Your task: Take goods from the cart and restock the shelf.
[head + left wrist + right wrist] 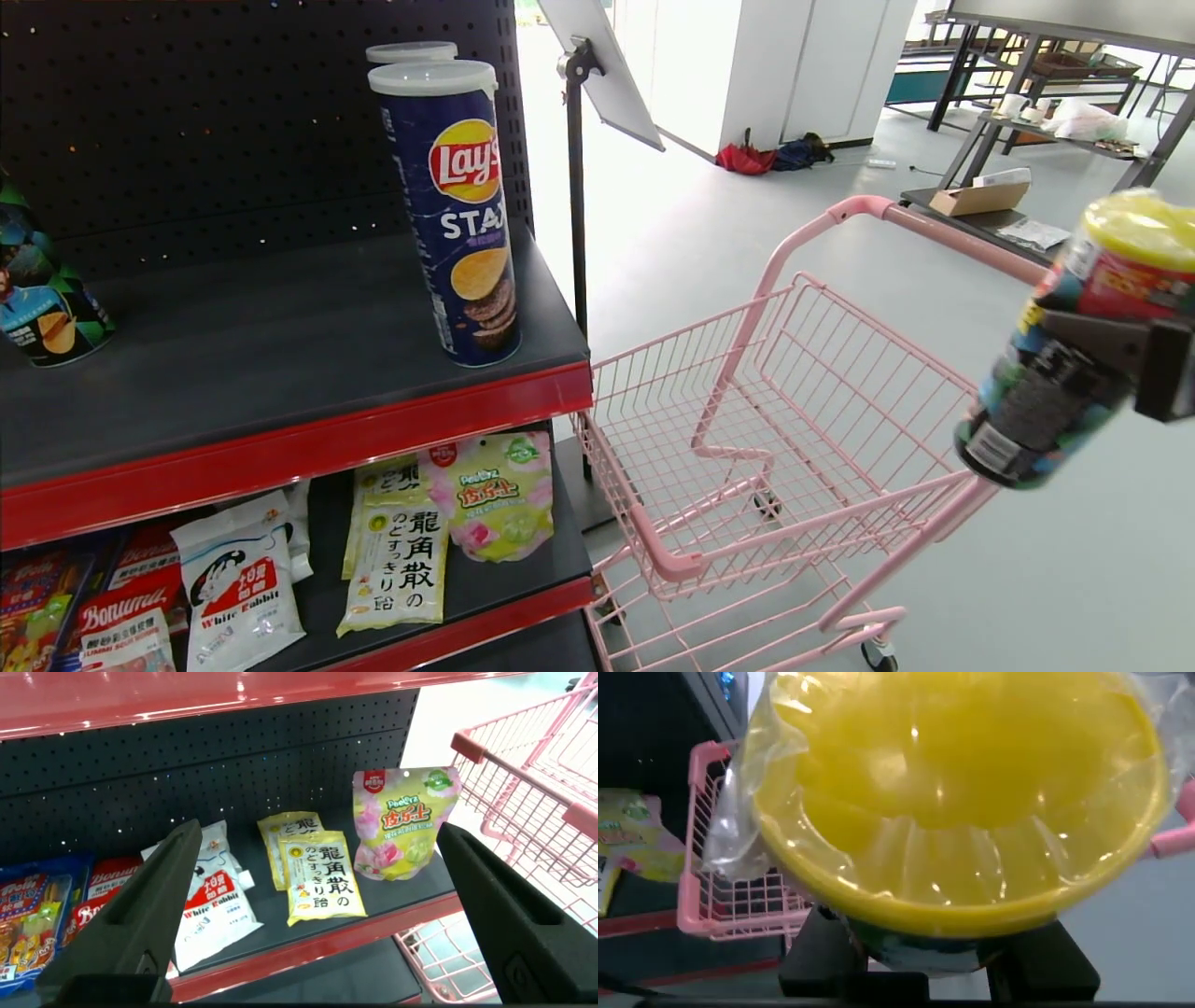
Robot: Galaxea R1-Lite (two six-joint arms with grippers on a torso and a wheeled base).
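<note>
- Right gripper [1111, 353] pinches the yellow-lidded can [1032, 415] around its middle. The can hangs tilted at the right, over the right edge of the pink cart [658, 551].
- Left gripper [318, 845] is spread wide, holding nothing, facing the snack bags [322, 873] on the lower shelf [392, 919].
- Step in hand, as judged: carry the can left to the upper shelf [233, 373].
- To do it well: turn the can upright, clear the red front edge [299, 448], and set it on the bare stretch left of the blue chips can [462, 215] without nudging that can.
</note>
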